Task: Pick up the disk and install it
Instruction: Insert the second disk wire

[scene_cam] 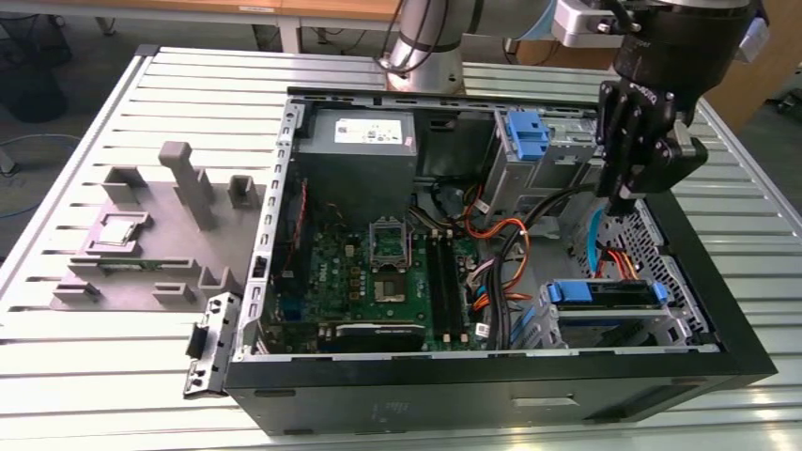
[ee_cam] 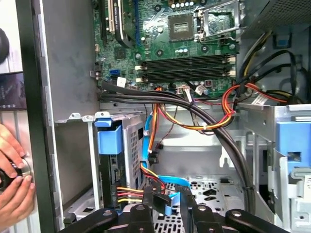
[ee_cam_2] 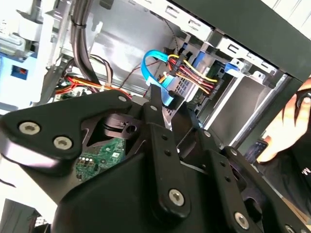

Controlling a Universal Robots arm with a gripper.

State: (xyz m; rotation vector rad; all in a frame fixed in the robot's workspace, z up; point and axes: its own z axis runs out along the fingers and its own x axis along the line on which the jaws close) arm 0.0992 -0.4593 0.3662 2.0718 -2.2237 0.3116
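The gripper [scene_cam: 623, 194] hangs inside the open computer case [scene_cam: 701, 282] with its fingers slightly apart and empty, and a blue data cable [ee_cam: 156, 145] and the red-and-yellow power leads [ee_cam: 130, 194] lie just beneath it. Any descent could snag or unplug them. The disk [scene_cam: 602, 295], judging by its blue bracket, stands in the drive cage [ee_cam: 133, 145] nearby, and a person's hands are outside the case, clear of the gripper.

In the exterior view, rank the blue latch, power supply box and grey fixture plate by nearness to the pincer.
1. blue latch, beside the pincer.
2. power supply box, across the case.
3. grey fixture plate, outside the case.
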